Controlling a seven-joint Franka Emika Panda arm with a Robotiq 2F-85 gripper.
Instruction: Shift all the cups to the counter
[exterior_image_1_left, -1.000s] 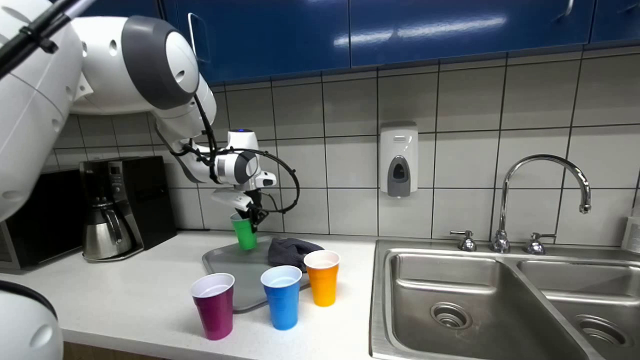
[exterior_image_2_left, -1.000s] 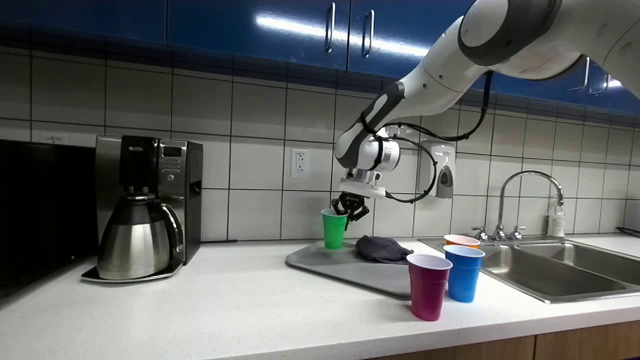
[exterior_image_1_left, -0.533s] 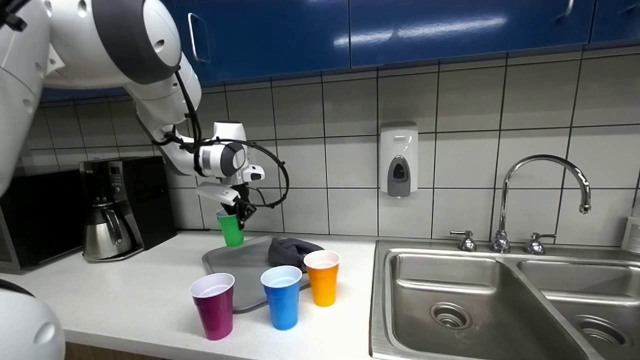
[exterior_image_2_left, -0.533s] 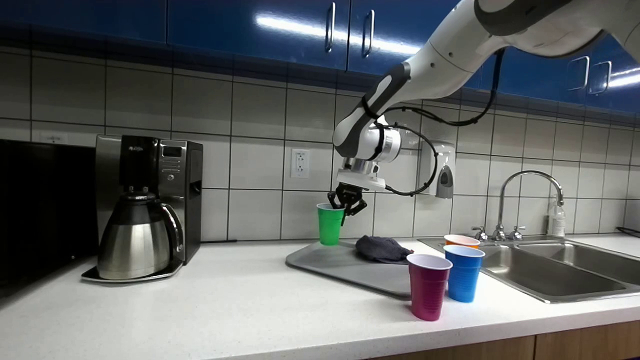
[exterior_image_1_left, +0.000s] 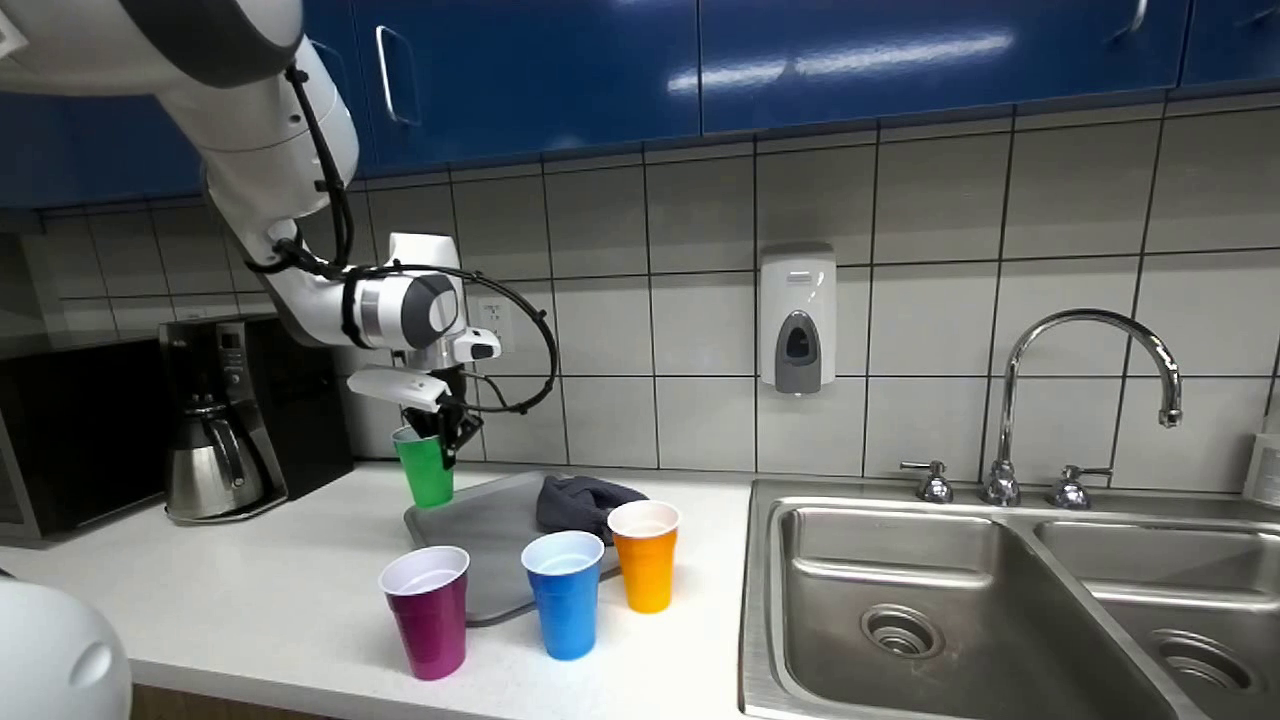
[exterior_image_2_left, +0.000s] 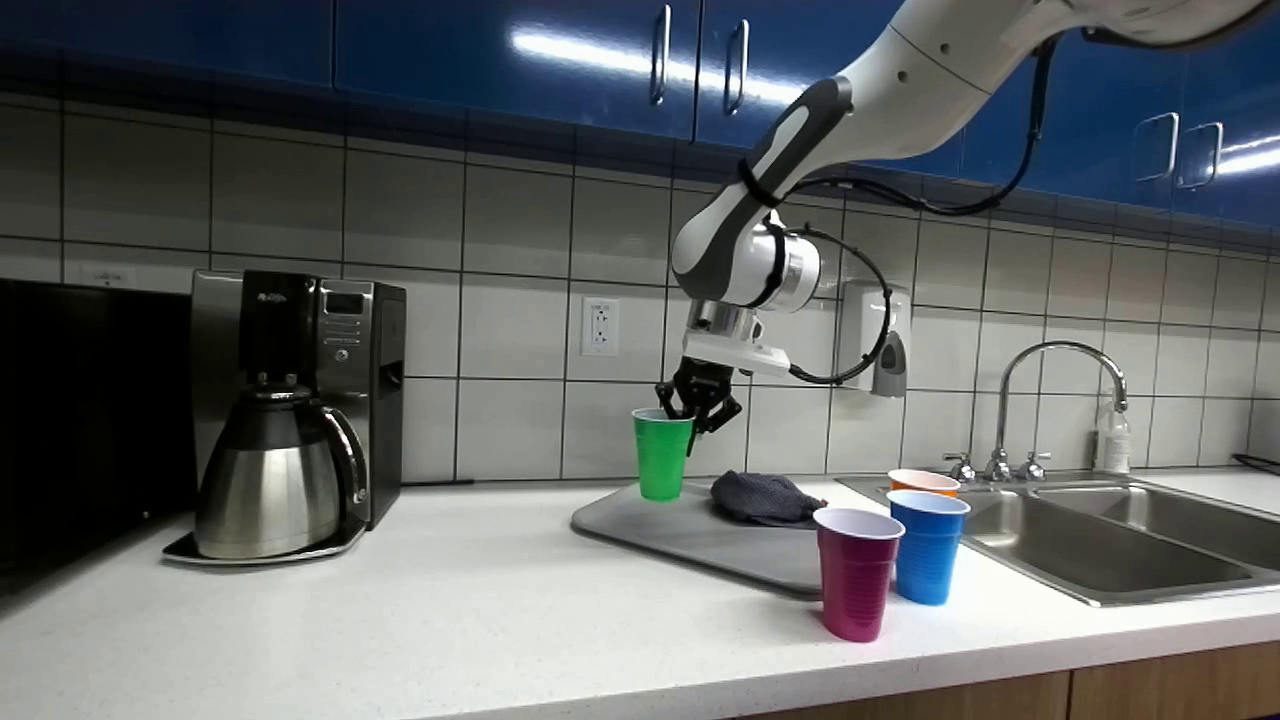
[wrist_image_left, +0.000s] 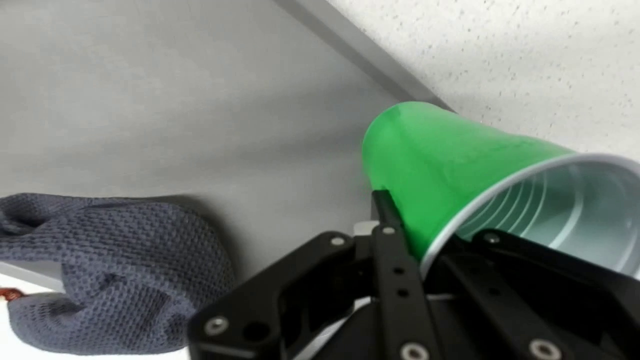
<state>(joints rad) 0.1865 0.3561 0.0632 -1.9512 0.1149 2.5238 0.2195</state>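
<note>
At the back is a wall of pale tiles, with a soap dispenser fixed on it. In front of this wall runs the long white counter, and a steel sink is set into it. A coffee pot stands in its machine, well apart from the sink. On the counter lies a grey tray, with a crumpled dark cloth on it. Close to the tray, the purple cup, the blue cup and the orange cup stand upright on the counter. The green cup is over the tray, near the edge and near the cloth, a little tilted. The gripper pinches its side, one finger outside and one inside.

The tip of the inner finger is hidden by the cup. Whether the bottom of this cup touches the tray, I cannot tell. In an exterior view, the blue cup covers most of the orange cup. In both exterior views the arm and a black box are cut off at the edge.
</note>
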